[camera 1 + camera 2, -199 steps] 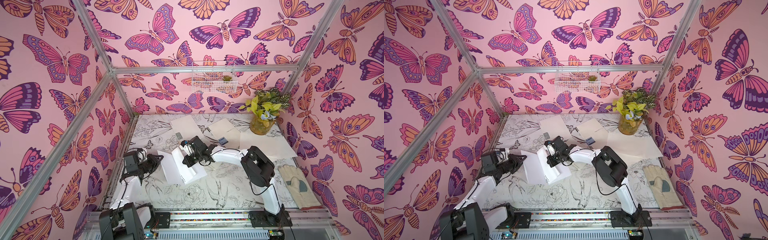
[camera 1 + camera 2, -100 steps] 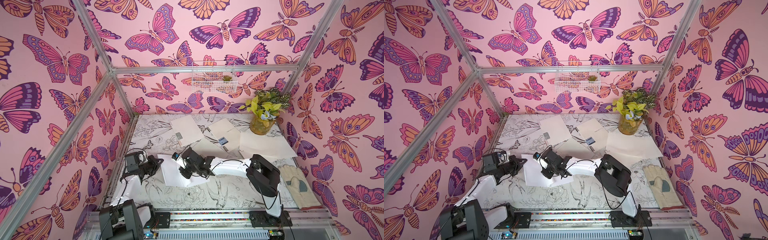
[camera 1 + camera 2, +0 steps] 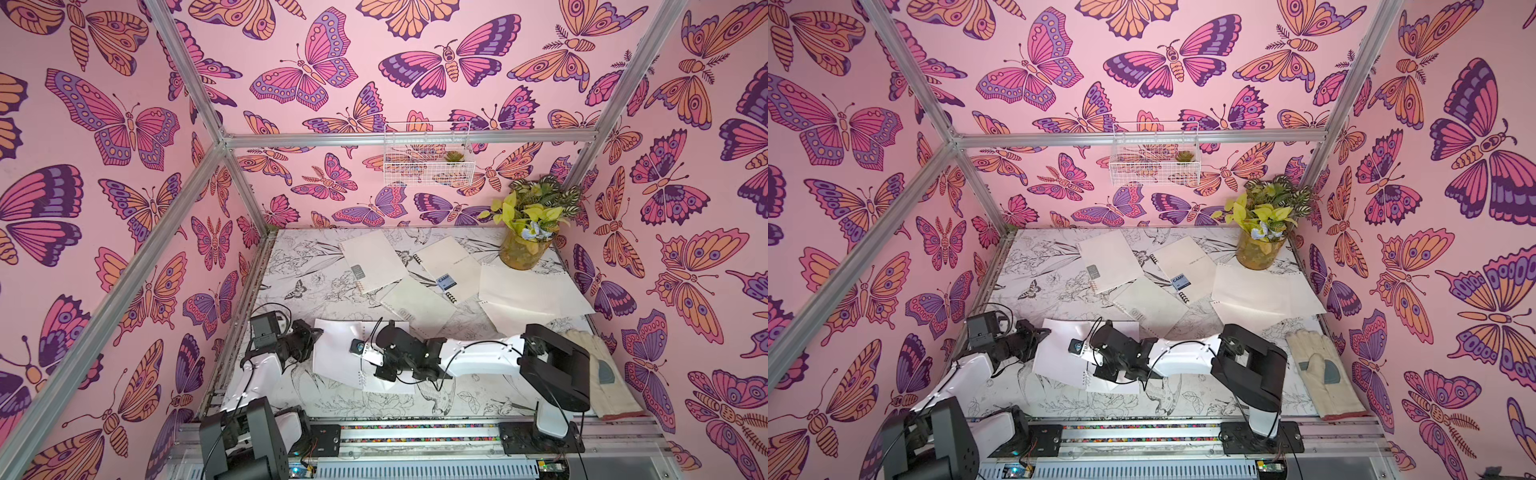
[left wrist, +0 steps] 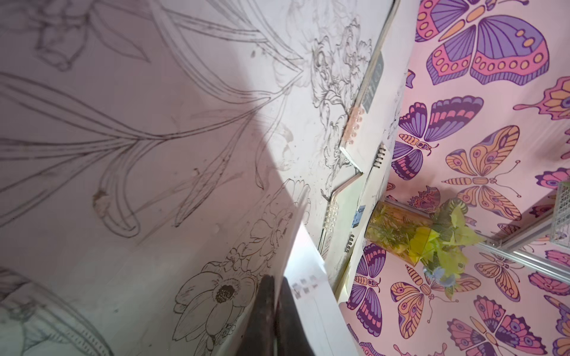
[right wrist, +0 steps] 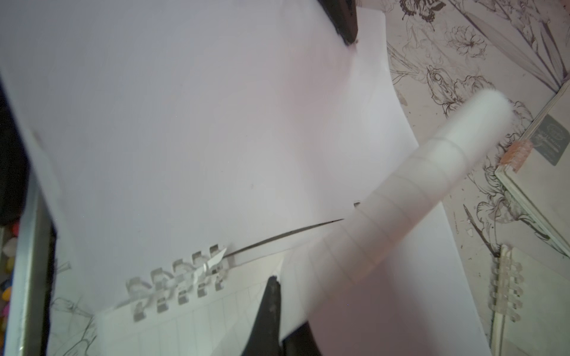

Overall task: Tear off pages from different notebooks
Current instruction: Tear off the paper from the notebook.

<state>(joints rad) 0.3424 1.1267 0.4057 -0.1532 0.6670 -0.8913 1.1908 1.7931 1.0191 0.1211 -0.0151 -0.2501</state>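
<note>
Noting the grips first: my left jaws were closed tight on the outer edge of a white page [image 3: 336,353], their dark fingertips [image 4: 268,308] pinching the paper in the left wrist view. My right jaws were closed too, clamped on a curled lined leaf [image 5: 401,191] of the open notebook [image 3: 390,385], close by its clear coil [image 5: 179,283].

The page spread from that coil toward my left arm. In the right wrist view its punched edge looked ragged at one end of the coil, and a thin dark slit ran on from there. I could not tell whether the page hung on elsewhere.

The open notebook lay at the front of the worktop [image 3: 316,286], left of centre, between my two arms.

Farther back, in both top views:
- a pinkish-orange-coil notebook [image 3: 372,262] with a grey label
- the black-coil CAMP notebook [image 3: 451,266] beside it
- a third notebook [image 3: 415,301] just in front of those two
- loose pages [image 3: 532,295], overlapped, to the right, just beside the potted plant [image 3: 525,245]
- a work glove [image 3: 598,374] by the right front edge
</note>
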